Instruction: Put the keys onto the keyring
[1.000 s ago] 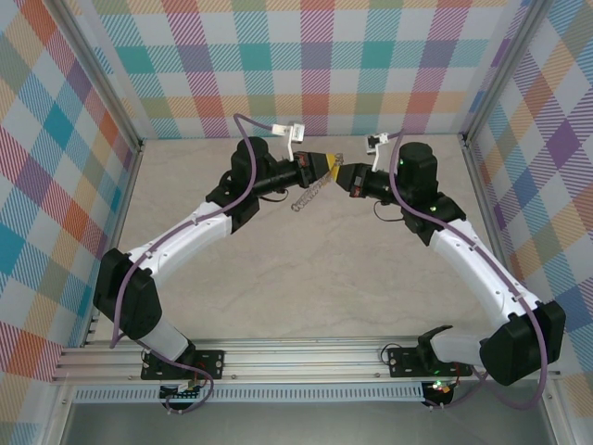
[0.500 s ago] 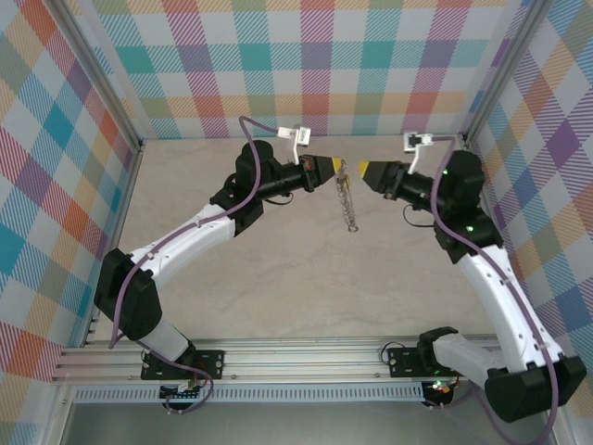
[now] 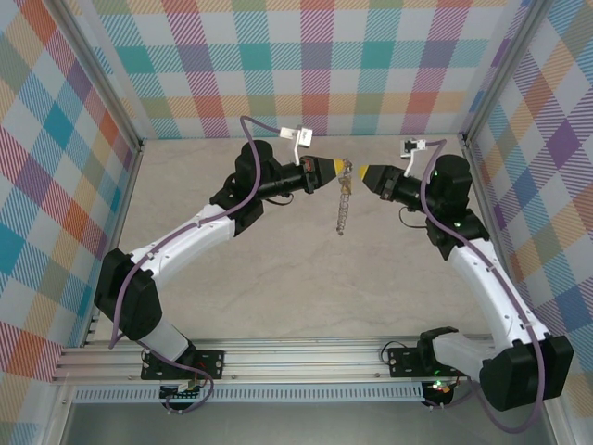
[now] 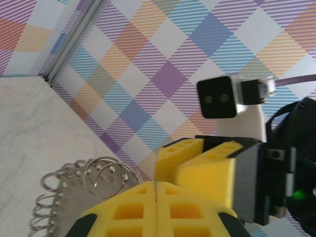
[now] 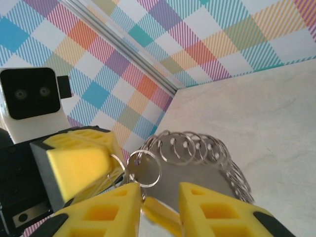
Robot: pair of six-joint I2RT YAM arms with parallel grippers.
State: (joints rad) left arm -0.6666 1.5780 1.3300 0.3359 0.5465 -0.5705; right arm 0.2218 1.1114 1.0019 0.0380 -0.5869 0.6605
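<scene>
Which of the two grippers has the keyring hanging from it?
The left gripper: its jaws are shut on the keyring, which dangles from its tip. The right gripper merely faces it.

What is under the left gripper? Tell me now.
The keyring hangs limp from the shut left gripper, over the table. The part pinched in its grip is covered. The lower end does not touch the table.

No text, label or number is legible, though finer print may be blurred.
</scene>
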